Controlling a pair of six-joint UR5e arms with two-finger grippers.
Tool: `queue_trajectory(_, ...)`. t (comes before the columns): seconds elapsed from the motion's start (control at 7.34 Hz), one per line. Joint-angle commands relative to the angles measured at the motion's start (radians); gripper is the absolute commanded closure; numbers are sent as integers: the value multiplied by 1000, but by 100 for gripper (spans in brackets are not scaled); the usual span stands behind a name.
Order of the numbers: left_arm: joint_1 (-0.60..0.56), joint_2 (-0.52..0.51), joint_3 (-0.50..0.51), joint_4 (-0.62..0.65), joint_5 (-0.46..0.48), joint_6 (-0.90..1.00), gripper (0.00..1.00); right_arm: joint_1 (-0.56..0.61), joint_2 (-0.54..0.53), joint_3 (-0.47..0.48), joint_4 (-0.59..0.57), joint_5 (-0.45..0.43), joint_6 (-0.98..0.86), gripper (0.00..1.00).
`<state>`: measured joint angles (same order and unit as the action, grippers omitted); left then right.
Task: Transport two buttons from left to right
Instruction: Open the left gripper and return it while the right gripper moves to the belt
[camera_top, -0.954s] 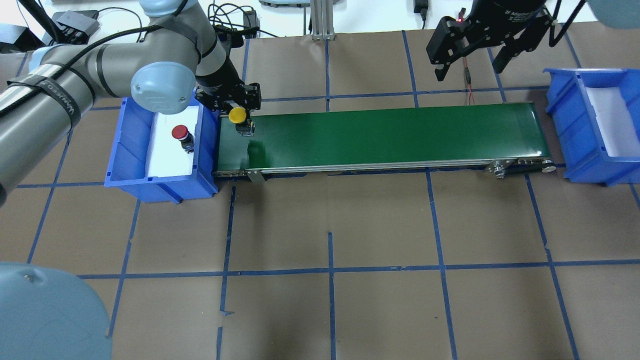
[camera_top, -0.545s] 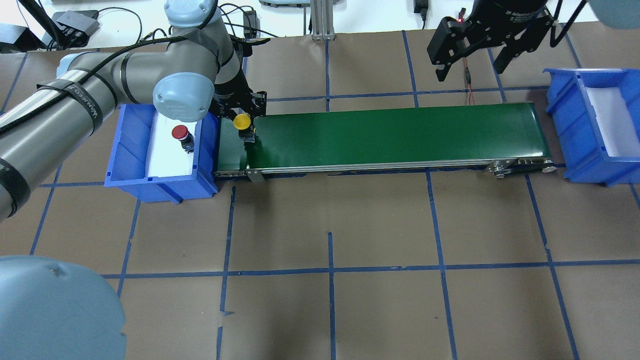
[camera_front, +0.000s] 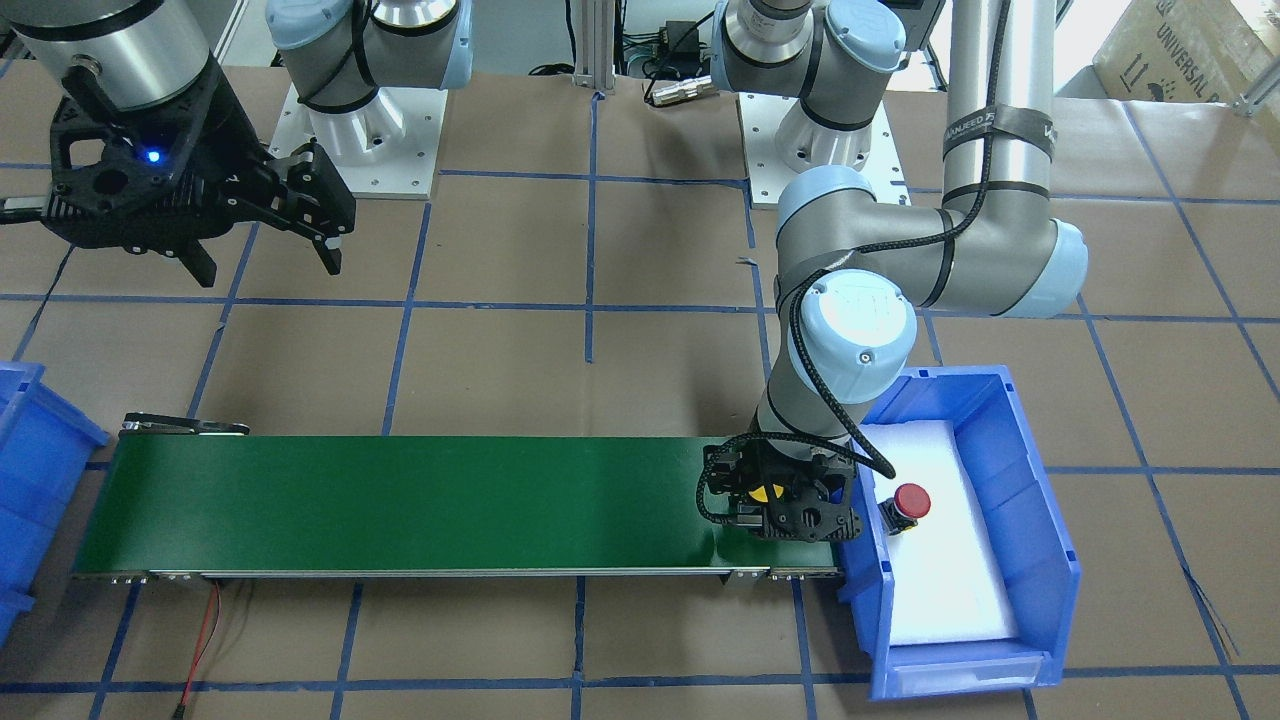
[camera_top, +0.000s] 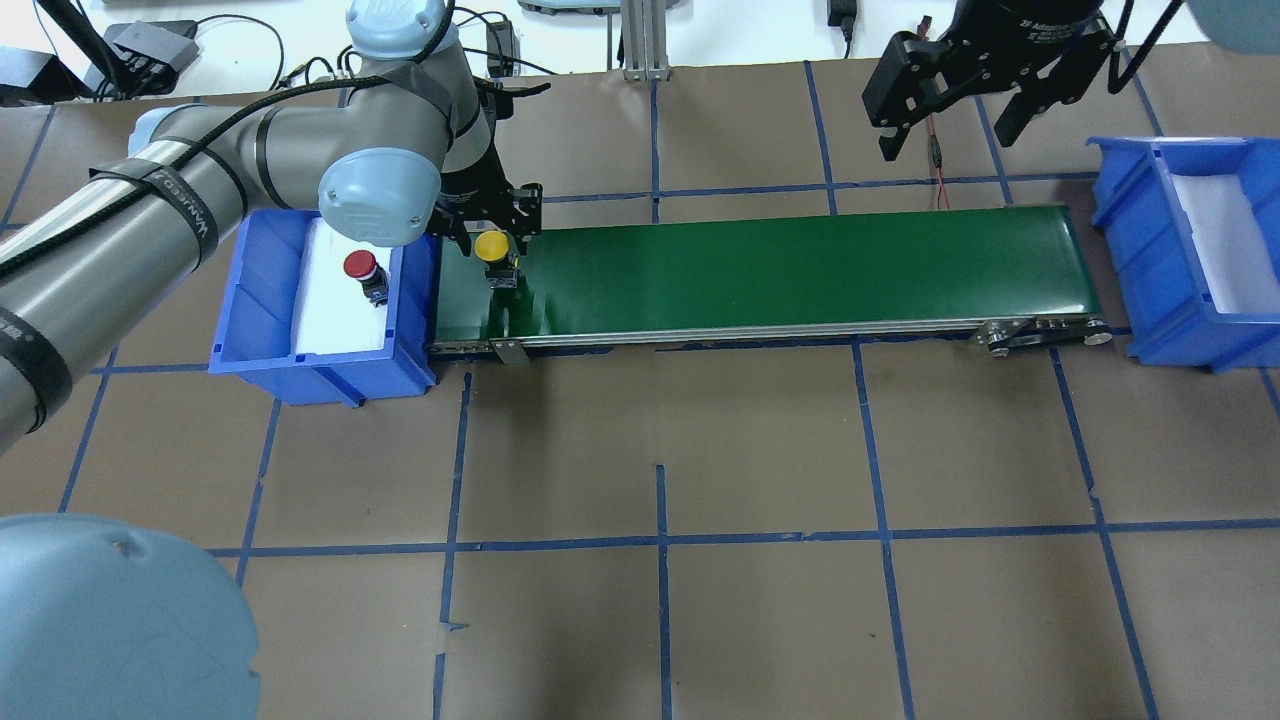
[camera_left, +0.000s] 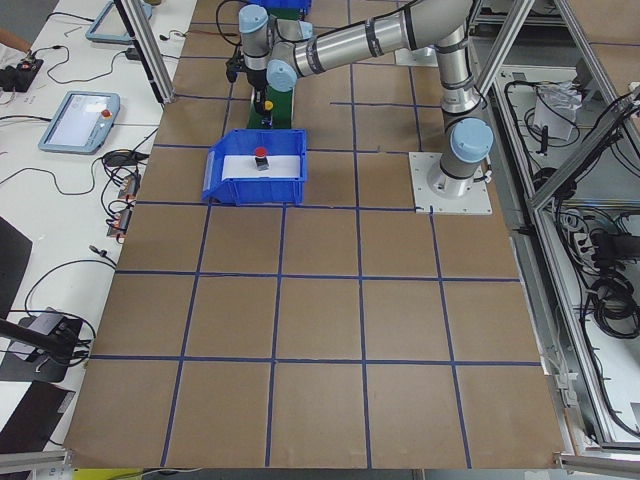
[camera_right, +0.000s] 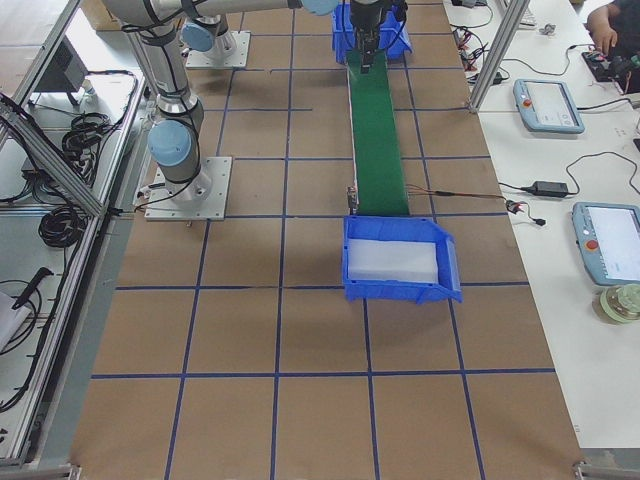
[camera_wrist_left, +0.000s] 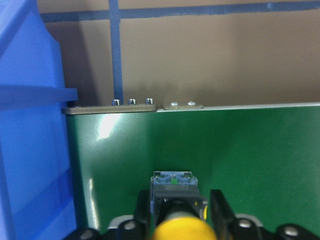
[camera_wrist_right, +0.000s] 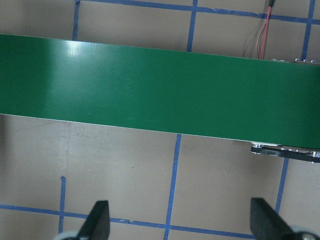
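Between left fingers (camera_wrist_left: 219, 207), seemingly, yellow button (camera_wrist_left: 179, 227)

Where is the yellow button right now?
In the overhead view the yellow button is at the left end of the green conveyor belt, between the left gripper's jaws, just right of the blue bin holding the red button.

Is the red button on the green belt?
No, the red button stands inside the blue bin beside the belt.
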<state>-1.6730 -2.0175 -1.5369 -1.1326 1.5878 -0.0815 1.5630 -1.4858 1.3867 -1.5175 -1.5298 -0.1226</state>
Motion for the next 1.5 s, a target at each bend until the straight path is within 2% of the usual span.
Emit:
queue_trajectory(0.0,13,22,32,-21,-6,0,0,-9,1,0,3,0,-38,0)
queue_trajectory(0.14,33,32,52,-45,4,14,0,-30,1,2,7,2,-102,0)
queue_trajectory(0.41,160,55,57,-75,-2,147,0,-99,-13,5,63,0,-271,0)
queue_trajectory(0.54,209,74,57,-108,1,184,0,-133,-17,12,83,-12,-382,0)
queue_trajectory(0.82,303,92,25,-119,0,390,0,-225,-7,20,85,-7,-702,0)
queue_trajectory(0.95,308,97,-4,-113,-2,461,0,-257,-5,24,83,0,-748,0)
queue_trajectory(1.36,352,79,-41,-96,-37,451,0,-268,1,38,82,-15,-778,0)
